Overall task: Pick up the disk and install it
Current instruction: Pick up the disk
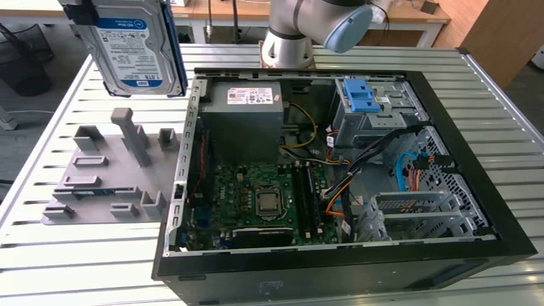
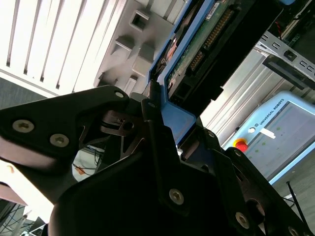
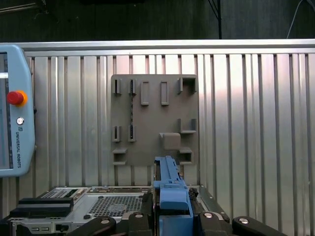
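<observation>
hard drive (image 1: 136, 48) aloft over grey fixture plate (image 3: 147, 128), gripper (image 3: 172, 216) clamped tight on its blue bracket (image 3: 170, 187), open pc case (image 1: 340, 274) alongside

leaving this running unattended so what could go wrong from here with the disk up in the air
1. The gripper seems to clamp the disk by its blue bracket alone, high above the grey fixture; a slip could drop it there.
2. Loose cables cross the open case beside the drive cage; the disk might snag them going in.
</observation>
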### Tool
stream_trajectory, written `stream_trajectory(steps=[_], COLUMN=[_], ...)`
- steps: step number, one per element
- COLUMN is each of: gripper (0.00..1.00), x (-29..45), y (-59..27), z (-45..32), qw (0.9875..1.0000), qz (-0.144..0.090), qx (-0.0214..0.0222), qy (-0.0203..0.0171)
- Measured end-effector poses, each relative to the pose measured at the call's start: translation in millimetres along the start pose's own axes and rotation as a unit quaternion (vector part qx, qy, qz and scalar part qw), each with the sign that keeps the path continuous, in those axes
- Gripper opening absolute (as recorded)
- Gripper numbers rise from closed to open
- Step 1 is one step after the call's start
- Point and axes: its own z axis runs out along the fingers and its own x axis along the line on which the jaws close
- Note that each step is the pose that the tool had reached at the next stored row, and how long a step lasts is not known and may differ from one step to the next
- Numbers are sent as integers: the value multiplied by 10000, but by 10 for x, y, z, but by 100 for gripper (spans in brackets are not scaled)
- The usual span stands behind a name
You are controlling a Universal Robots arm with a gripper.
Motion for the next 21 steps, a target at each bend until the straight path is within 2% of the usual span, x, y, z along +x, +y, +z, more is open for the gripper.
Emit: stream_trajectory(steps=[21], gripper=[36], x=[-6], y=[-196], z=[-2], qw=[10000], qz=[0], qx=[0], qy=[0])
